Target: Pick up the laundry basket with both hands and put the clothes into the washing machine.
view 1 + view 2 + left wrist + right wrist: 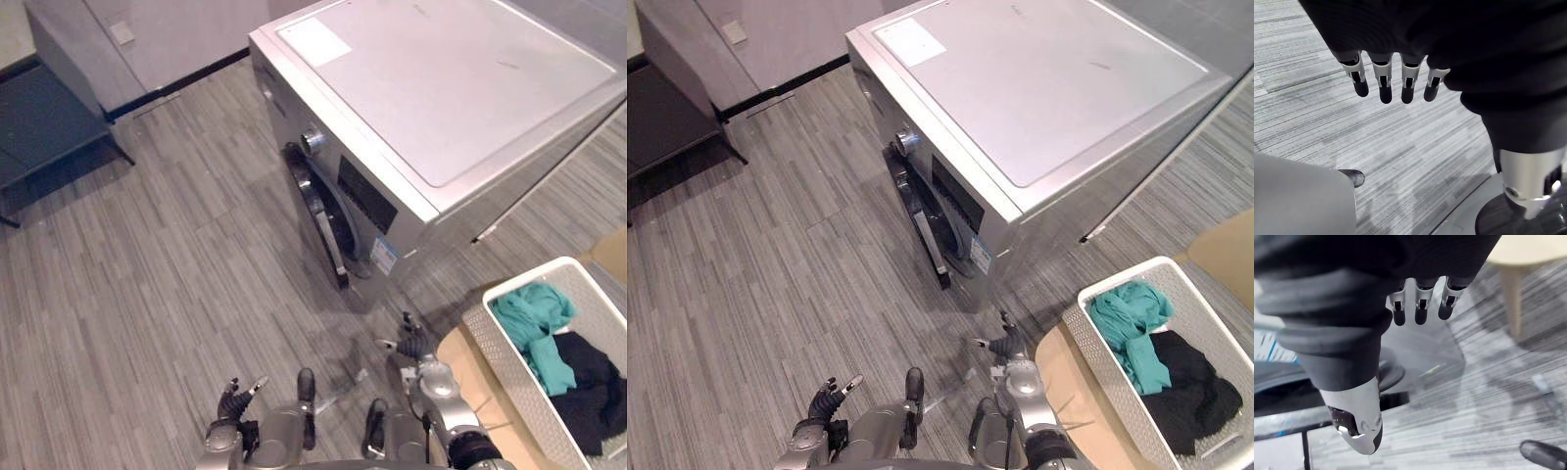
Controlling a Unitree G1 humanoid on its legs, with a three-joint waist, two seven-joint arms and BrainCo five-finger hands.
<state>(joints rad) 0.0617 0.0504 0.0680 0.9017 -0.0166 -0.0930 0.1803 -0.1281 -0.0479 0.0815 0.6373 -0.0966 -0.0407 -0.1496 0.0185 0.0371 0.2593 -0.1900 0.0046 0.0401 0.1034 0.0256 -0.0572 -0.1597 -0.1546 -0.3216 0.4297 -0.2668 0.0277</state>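
A white laundry basket [507, 375] stands at the lower right on a low wooden table [468, 364]. In it lie a teal garment [534, 323] and a black garment [593, 387]. The silver washing machine [441, 78] fills the upper right, its round front door [318, 211] swung ajar. My right hand [416, 345] hangs open just left of the basket, apart from it. Low at the bottom hangs my left hand [231, 406], open over bare floor. Its fingers [1385, 83] are straight and hold nothing. The right hand's fingers [1420, 303] are relaxed and empty too.
A dark low bench [44, 127] stands against the wall at the upper left. Grey striped floor [176, 274] stretches between it and the machine. The basket's table sits close to the machine's right front corner.
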